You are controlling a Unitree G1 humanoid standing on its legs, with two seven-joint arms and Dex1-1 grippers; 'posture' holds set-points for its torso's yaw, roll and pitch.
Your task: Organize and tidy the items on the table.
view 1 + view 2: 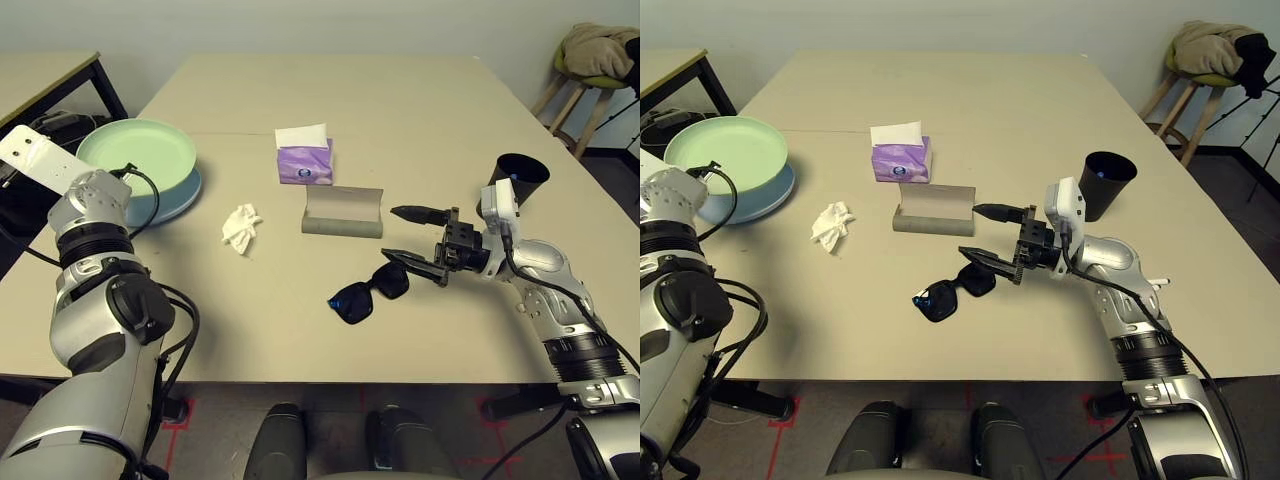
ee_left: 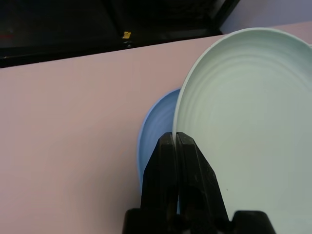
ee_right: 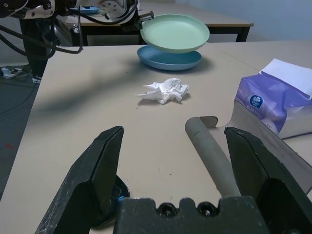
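My left gripper (image 2: 175, 139) is shut on the rim of the pale green plate (image 1: 137, 155), holding it tilted just over the pale blue plate (image 1: 172, 203) at the table's left. My right gripper (image 1: 392, 232) stands open, low over the table (image 1: 400, 110), between the grey glasses case (image 1: 343, 212) and the black sunglasses (image 1: 368, 290). It touches neither. The case lies with its lid up. A crumpled white tissue (image 1: 240, 227) lies left of the case, and the purple tissue box (image 1: 305, 160) stands behind it. The black cup (image 1: 520, 178) stands upright behind my right wrist.
A black-legged side table (image 1: 45, 80) with cables beneath stands off the left edge, close to the plates. A wooden stool (image 1: 585, 95) with a bundled cloth is beyond the far right corner. The sunglasses lie near the table's front edge.
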